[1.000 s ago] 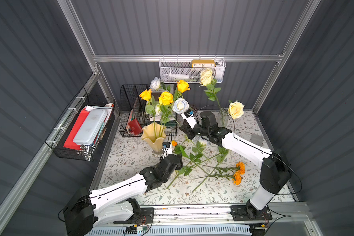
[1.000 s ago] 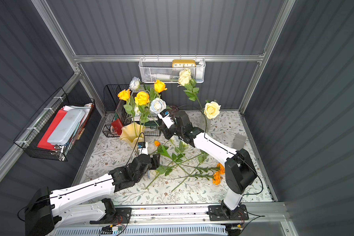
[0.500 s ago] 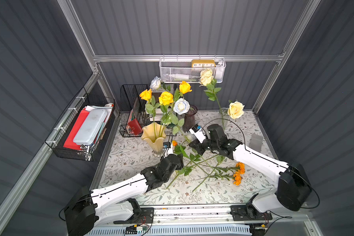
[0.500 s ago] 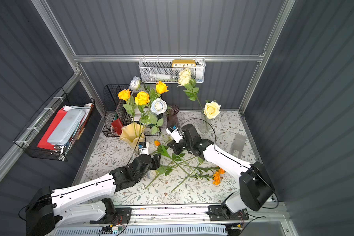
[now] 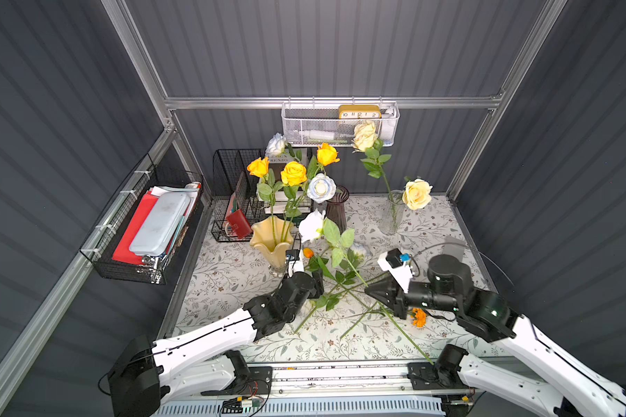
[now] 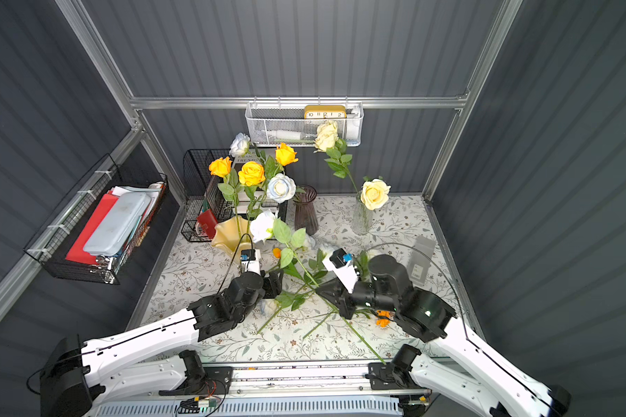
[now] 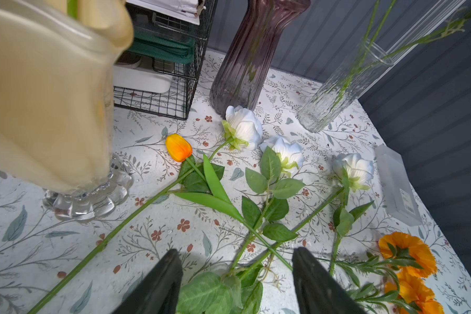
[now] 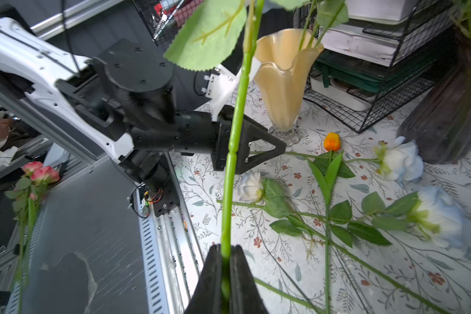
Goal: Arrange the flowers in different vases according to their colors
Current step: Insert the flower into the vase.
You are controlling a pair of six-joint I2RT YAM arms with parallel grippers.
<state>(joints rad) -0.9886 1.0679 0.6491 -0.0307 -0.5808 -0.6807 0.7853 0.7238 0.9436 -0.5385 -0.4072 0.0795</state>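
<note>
White-petalled and leafy, the rose (image 5: pixel 311 225) you hold slants up off the table (image 5: pixel 232 274). Your right gripper (image 5: pixel 369 289) is clamped tight on its green stem (image 8: pixel 234 136), with the bloom near the dark purple vase (image 5: pixel 337 213). Your left gripper (image 7: pixel 235 258) hovers with its jaws apart over the loose flowers (image 7: pixel 280 152) lying on the table. It grips nothing, and sits just beside the creamy-yellow vase (image 5: pixel 271 242) — the one with the yellow-orange roses (image 5: pixel 293 173). Cream roses (image 5: pixel 416 194) stand in the clear vase (image 5: pixel 391 216); marigolds (image 5: pixel 419 317) lie under your right arm.
</note>
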